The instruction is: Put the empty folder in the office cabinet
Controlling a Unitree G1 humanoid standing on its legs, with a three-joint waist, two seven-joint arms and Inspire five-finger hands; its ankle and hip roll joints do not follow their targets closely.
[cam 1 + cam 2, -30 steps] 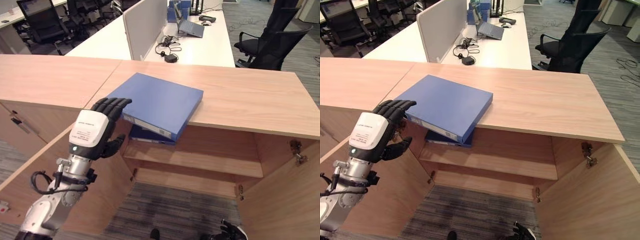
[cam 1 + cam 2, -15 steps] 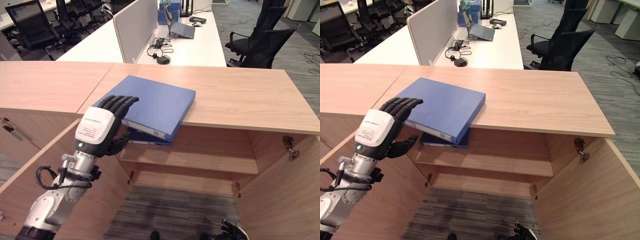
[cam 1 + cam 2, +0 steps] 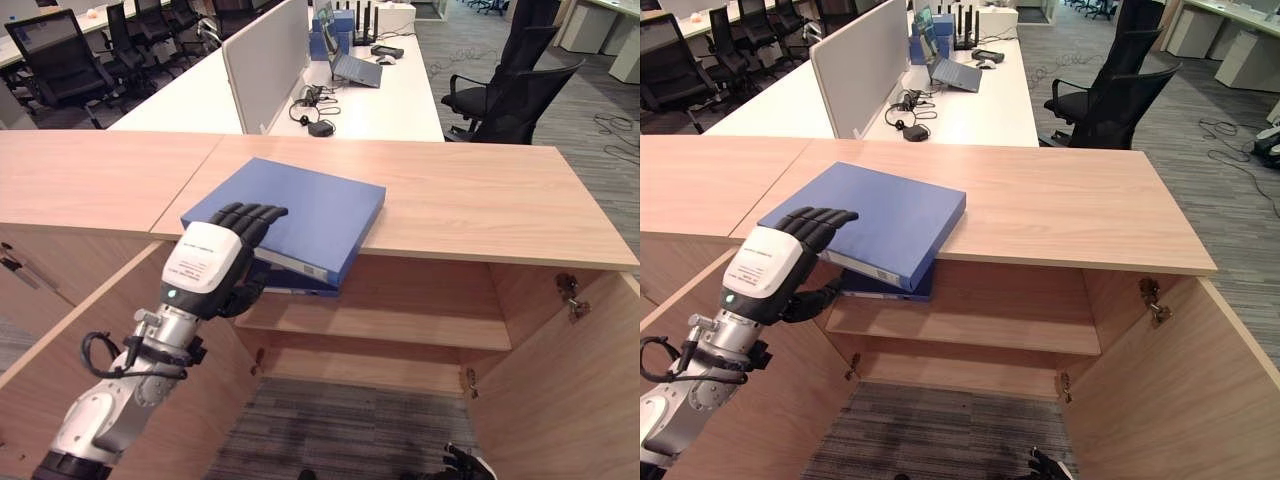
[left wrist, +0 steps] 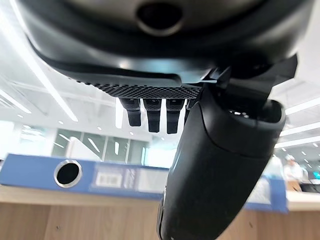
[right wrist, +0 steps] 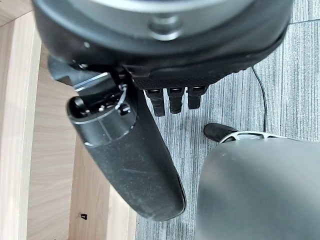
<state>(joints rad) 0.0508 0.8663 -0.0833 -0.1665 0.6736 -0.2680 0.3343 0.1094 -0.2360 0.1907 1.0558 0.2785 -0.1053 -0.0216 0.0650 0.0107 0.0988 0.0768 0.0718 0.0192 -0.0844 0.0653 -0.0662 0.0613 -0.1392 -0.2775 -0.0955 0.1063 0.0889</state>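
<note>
Blue and flat, the folder (image 3: 297, 213) lies on the cabinet's tabletop (image 3: 480, 200), its near corner jutting out past the front edge above the open cabinet (image 3: 400, 320). A second blue folder (image 3: 295, 283) rests on the upper shelf (image 3: 390, 322) just beneath. Our left hand (image 3: 212, 265) is at that overhanging corner, fingers (image 3: 250, 218) laid on top and thumb under; they look straight and open, so we judge the grip is not yet on. To do this well we should squeeze firmly, draw the folder clear of the edge, keep it level, then lower it onto the shelf beside the other. Our right hand (image 5: 150, 150) hangs low over the floor, fingers relaxed and apart.
</note>
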